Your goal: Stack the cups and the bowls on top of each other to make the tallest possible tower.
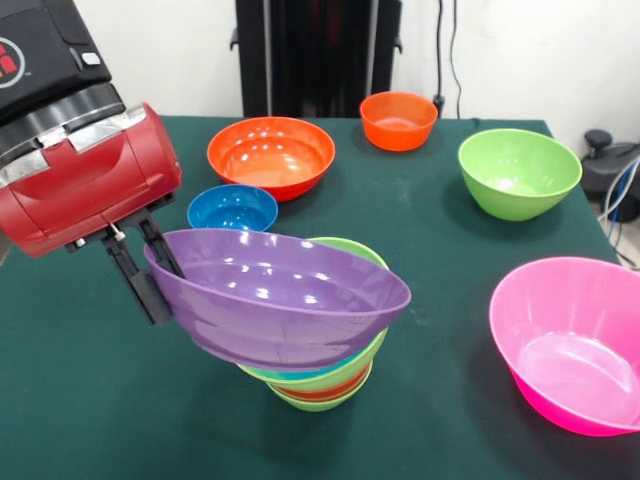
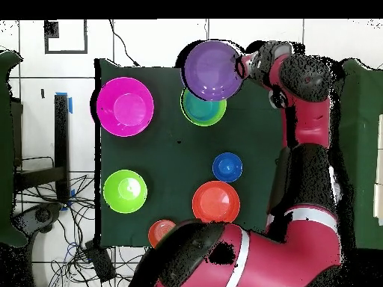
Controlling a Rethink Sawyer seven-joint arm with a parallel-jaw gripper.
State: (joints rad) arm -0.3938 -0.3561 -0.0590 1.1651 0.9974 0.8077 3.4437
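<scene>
My gripper (image 1: 150, 262) is shut on the rim of a large purple bowl (image 1: 275, 297), with one finger inside the rim and one outside. It holds the bowl tilted, resting on or just over the tower (image 1: 322, 378), a pile of bowls with a lime green rim, a teal band and an orange band. In the overhead view the purple bowl (image 2: 212, 70) partly covers the tower (image 2: 203, 109) and the gripper (image 2: 241, 67) is at its right edge. Loose on the green table are a small blue bowl (image 1: 232, 208), a large orange bowl (image 1: 271, 156), a small orange bowl (image 1: 398, 120), a lime green bowl (image 1: 518, 172) and a large pink bowl (image 1: 570, 342).
The table's front edge lies close below the tower (image 1: 120, 440). The pink bowl stands close to the tower's right. Black pedestal (image 1: 318, 55) at the far side. Cables and a dark object (image 1: 612, 165) lie off the table's right edge.
</scene>
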